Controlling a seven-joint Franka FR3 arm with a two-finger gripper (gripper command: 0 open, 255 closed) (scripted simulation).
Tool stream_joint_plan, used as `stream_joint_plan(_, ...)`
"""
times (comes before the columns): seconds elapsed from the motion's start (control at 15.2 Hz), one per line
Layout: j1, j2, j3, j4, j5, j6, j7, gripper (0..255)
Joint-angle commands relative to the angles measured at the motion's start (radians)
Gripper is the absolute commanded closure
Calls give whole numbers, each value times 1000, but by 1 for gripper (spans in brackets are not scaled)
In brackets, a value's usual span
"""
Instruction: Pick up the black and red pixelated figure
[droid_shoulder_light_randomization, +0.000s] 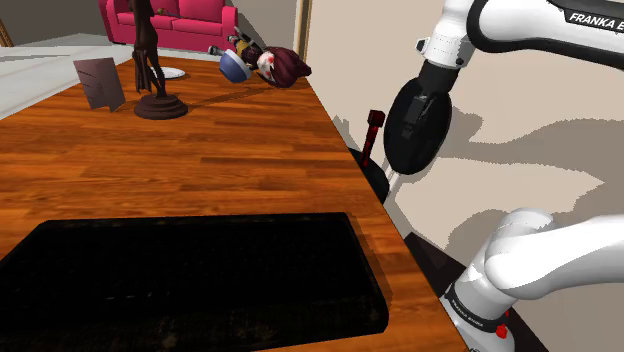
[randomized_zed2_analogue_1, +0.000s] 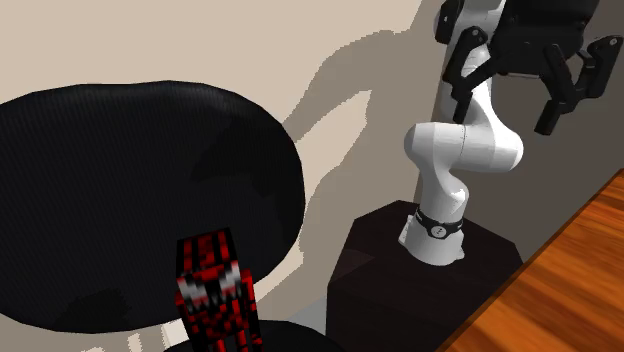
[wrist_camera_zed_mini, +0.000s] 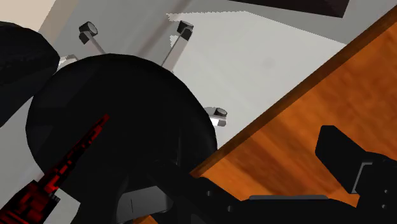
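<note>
The gripper (randomized_zed2_analogue_1: 507, 108) hangs up high by the white arm (randomized_zed2_analogue_1: 465, 150), fingers (randomized_zed2_analogue_1: 465, 80) spread wide, nothing between them. The black and red figure (randomized_zed2_analogue_1: 215, 290) stands upright against the black chair (randomized_zed2_analogue_1: 120, 200), off the wooden bench (droid_shoulder_light_randomization: 200, 160), just past its edge. In the wrist view the figure sits well apart from the fingers. A black mat (droid_shoulder_light_randomization: 190, 280) lies on the bench.

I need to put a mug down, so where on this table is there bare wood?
Bare wood runs across the table between the black mat and the statue. The far end is crowded: card, statue and doll.
</note>
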Motion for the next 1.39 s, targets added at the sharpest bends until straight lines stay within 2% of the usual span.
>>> stream_joint_plan(0.0, 0, 0, 0, 0, 0, 0, 0, 0)
stream_joint_plan(0.66, -20, 307, -183, 180, -51, 114, -229, 0)
stream_joint_plan(0.99, -24, 489, -264, 320, -32, 144, -348, 0)
stream_joint_plan(1.32, -37, 690, -333, 499, 23, 147, -474, 0)
